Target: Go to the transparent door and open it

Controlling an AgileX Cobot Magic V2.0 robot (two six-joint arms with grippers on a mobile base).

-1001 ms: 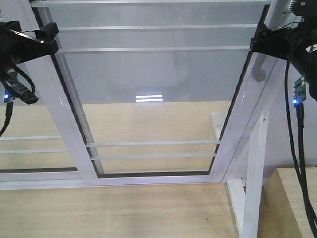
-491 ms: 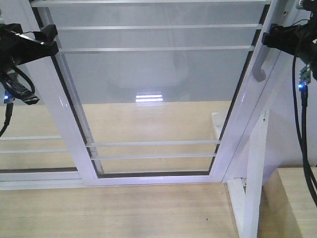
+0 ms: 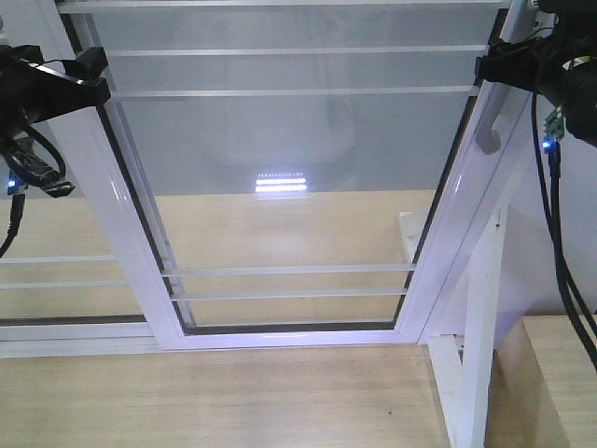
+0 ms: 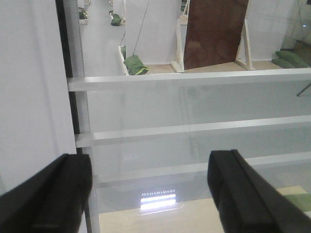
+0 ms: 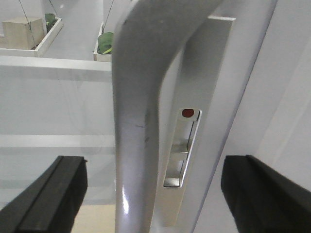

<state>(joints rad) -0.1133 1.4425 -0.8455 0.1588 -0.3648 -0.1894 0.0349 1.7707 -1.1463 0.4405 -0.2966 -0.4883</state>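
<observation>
White-framed glass: the transparent door (image 3: pixel 298 168) fills the middle of your front view, from the top edge down to the lower centre. Thin horizontal bars cross its top and its lower part.
Grey handle: the curved bar handle (image 5: pixel 138 121) sits on the door's right stile, at the upper right of your front view. In the right wrist view it runs top to bottom just left of centre.
Right gripper: your right gripper (image 5: pixel 155 194) is spread wide, with one finger in each lower corner of the wrist view. The handle stands between them and neither finger touches it.
Left gripper: your left gripper (image 4: pixel 150 194) is spread wide too, with nothing in it. It hangs at the upper left of the front view, in front of the door's left stile; you cannot tell whether it touches.
Lock plate: a metal lock plate (image 5: pixel 187 145) with a red dot lies just right of the handle.
Second panel: another barred glass panel (image 3: pixel 56 271) shows at the lower left, beside the left stile.
Post: a slanted white post (image 3: pixel 480 308) stands at the lower right, near the right stile.
Floor: a pale wooden floor (image 3: pixel 233 392) runs across the bottom.
</observation>
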